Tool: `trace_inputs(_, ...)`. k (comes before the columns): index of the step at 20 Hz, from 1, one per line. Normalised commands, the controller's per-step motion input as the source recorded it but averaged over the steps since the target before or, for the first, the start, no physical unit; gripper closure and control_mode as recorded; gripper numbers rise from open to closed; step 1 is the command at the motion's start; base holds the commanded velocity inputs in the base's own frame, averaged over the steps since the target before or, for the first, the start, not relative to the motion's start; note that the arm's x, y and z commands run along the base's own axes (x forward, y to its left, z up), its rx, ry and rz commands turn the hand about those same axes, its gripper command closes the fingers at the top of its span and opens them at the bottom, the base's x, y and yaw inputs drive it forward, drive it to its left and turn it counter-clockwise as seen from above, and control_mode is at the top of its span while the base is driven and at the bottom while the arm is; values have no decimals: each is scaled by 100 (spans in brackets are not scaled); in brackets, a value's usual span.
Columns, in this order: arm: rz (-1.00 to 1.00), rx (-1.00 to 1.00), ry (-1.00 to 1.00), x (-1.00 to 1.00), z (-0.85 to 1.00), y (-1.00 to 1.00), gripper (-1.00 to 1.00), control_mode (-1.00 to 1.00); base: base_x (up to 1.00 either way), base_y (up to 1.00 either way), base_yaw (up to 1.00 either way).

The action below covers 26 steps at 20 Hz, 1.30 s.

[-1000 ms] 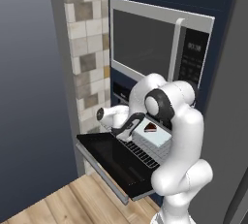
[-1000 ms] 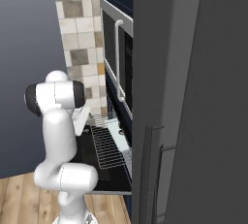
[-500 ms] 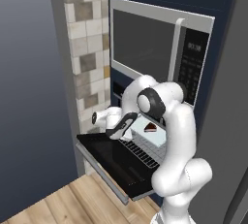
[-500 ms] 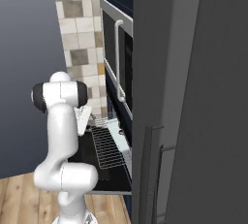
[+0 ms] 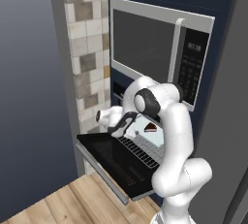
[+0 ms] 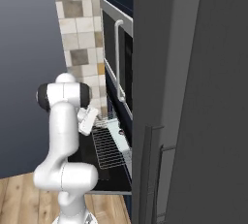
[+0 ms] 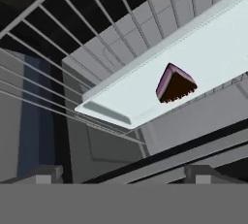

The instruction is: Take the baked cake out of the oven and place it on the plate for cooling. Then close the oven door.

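End effector (image 5: 117,130) spread wide, nothing between the fingers; I see it hovering low over the dropped oven door (image 5: 114,162), at the mouth of the oven (image 5: 140,143). Over the last second the arm has folded down and swung the hand leftward and closer in; jaw spread unchanged.

Cake (image 7: 174,84): a wedge with a dark top and pinkish sides, sitting on a pale tray (image 7: 193,68) that rests on the pulled-out wire rack (image 6: 107,146). From the hand camera it lies ahead of the fingertips, well apart, not touched.

Reading: approach phase, grasp not started. Plate not located from here. Door open; closing comes last. Microwave (image 5: 157,53) above is not part of this.
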Motion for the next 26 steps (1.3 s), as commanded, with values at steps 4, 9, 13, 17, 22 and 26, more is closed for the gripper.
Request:
trace_inputs(4,0,0,5,13,-17,-25,-100,-100,0,0,0)
trace_inputs(9,1,0,5,16,-19,-20,-100,-100,0,0,0)
trace_inputs(13,1,0,5,25,-19,-19,-100,-100,0,0,0)
trace_inputs(17,1,0,5,26,-22,-21,-100,-100,0,0,0)
trace_inputs(22,1,0,5,28,-27,-15,-100,-100,0,0,0)
trace_inputs(26,1,0,6,35,-27,-14,-100,-100,0,0,0)
